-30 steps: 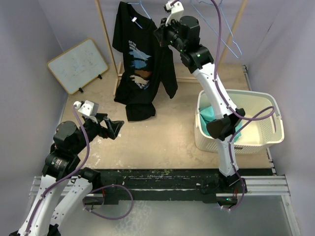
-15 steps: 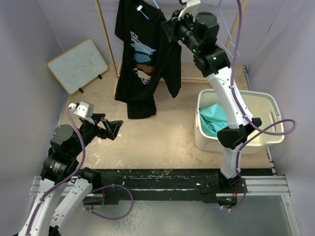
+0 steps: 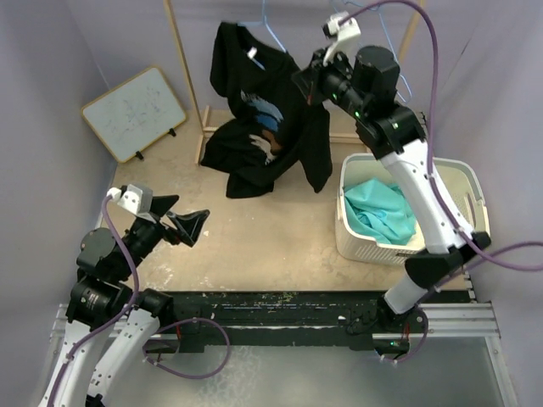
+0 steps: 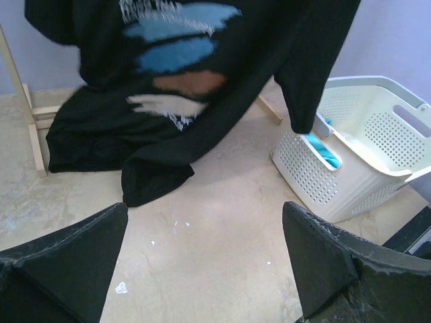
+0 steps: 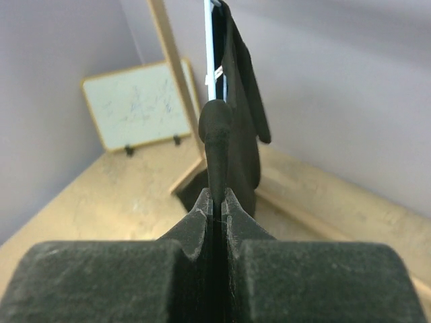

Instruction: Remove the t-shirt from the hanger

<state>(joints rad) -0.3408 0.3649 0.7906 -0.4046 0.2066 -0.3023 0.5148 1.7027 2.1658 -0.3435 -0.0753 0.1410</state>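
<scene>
Right claw clamped on black t-shirt, shirt on hanger; left claw spread wide, high over tabletop.

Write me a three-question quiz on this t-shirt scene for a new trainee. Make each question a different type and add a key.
1. True or false: the left claw is open and apart from the black t-shirt.
2. Multiple choice: what lies in the white basket? A) a teal cloth B) books C) shoes
3. Fill in: the right claw is shut on the ____.

Key: 1 true; 2 A; 3 t-shirt.
</scene>
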